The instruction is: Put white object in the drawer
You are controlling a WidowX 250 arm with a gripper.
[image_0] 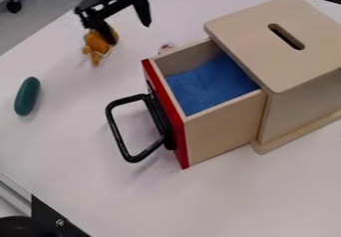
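Black and spread apart at the upper left of the frame, with a gap between both fingers of the pincer (pixel 128 33), gripping nothing. To its lower right, a little apart, just beside the far corner of the drawer: a small white rounded thing with reddish marks (pixel 167 47), low on the white worktop (pixel 266 193) and partly hidden by the drawer's wall. Cannot tell whether touching that wall.

Under the pincer's left-hand finger in the frame, an orange plush toy (pixel 96 44), partly covered by that finger; contact hard to judge.

Right of centre, a pale wooden drawer (pixel 223 127) with a red front and blue lining (pixel 208 85), pulled open from a pale wooden box with a slotted lid (pixel 256 52). Jutting left from the red front, a black loop handle (pixel 117 131).

At the left, well apart from the handle, a dark green oblong thing (pixel 27 96). Between those two, a wide stretch of worktop, running on down to the lower right. Slanting edges at the upper left and lower left of the frame.
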